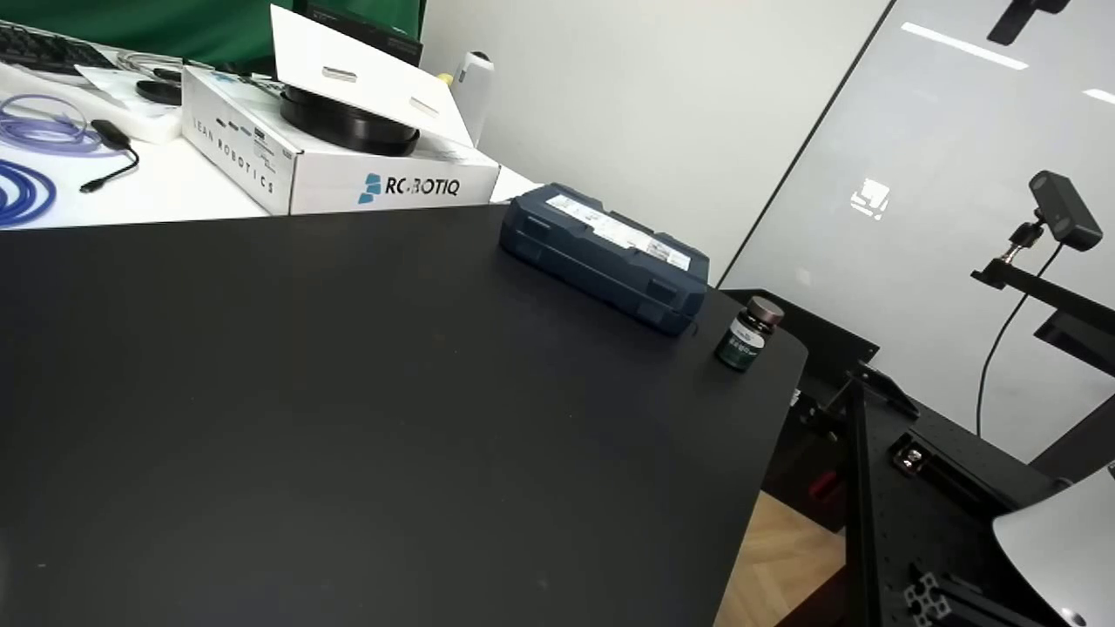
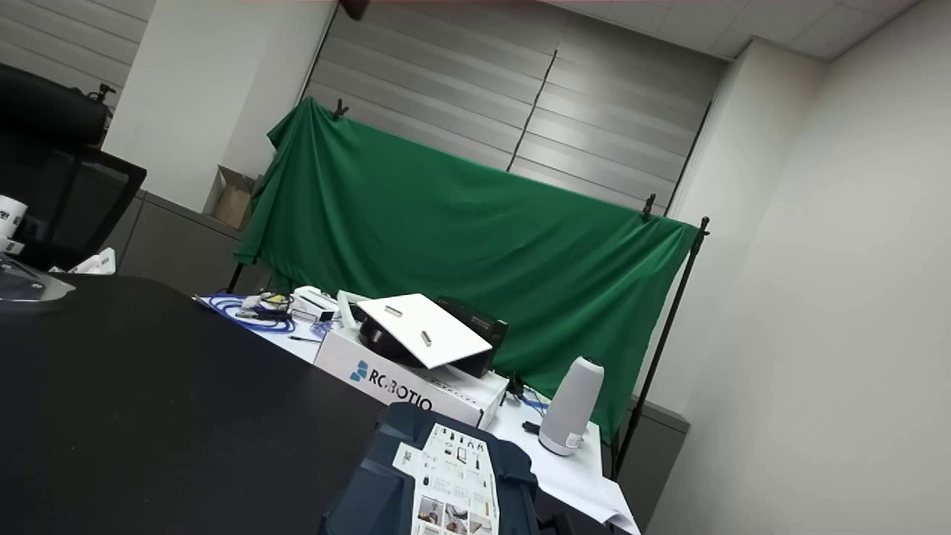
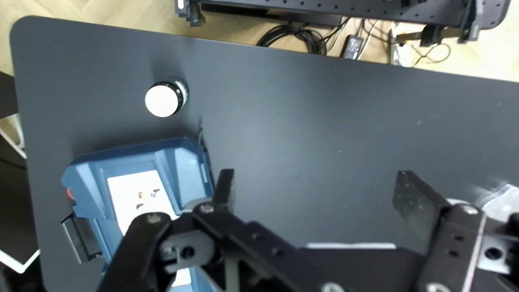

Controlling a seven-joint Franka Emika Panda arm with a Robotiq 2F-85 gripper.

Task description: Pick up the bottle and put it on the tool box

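Bottle (image 3: pixel 162 100) stands upright on the dark table (image 3: pixel 292 134), ahead of the gripper (image 3: pixel 315 182) and off to its left as the wrist view shows it, apart from both fingers. From above, its cap looks washed out to white; in an exterior view the cap is greyish brown, over a dark body with a pale label. The gripper is released: its fingers (image 3: pixel 413 198) stand wide apart, tabletop showing between the tips.

Closer to the gripper in the wrist view, on the same left side, the tool box (image 3: pixel 184 174) lies flat, part of it covered by the finger and linkage there. It sits just beside the bottle, with a strip of tabletop between, and carries a white sticker (image 3: pixel 138 198) on its blue lid.

To the gripper's right, at the edge of the wrist view, is a clear object (image 3: pixel 502 202), too hidden to identify. Ahead of the gripper, past the table's edge, a coiled black cable (image 3: pixel 292 36) shows against the wooden floor (image 3: pixel 121 12).

Past the tool box's end farther from the bottle, both exterior views show a white cardboard box (image 1: pixel 392 183) with ROBOTIQ lettering, bearing a tilted white panel (image 1: pixel 366 70). Behind it hangs a green cloth (image 2: pixel 461 230).
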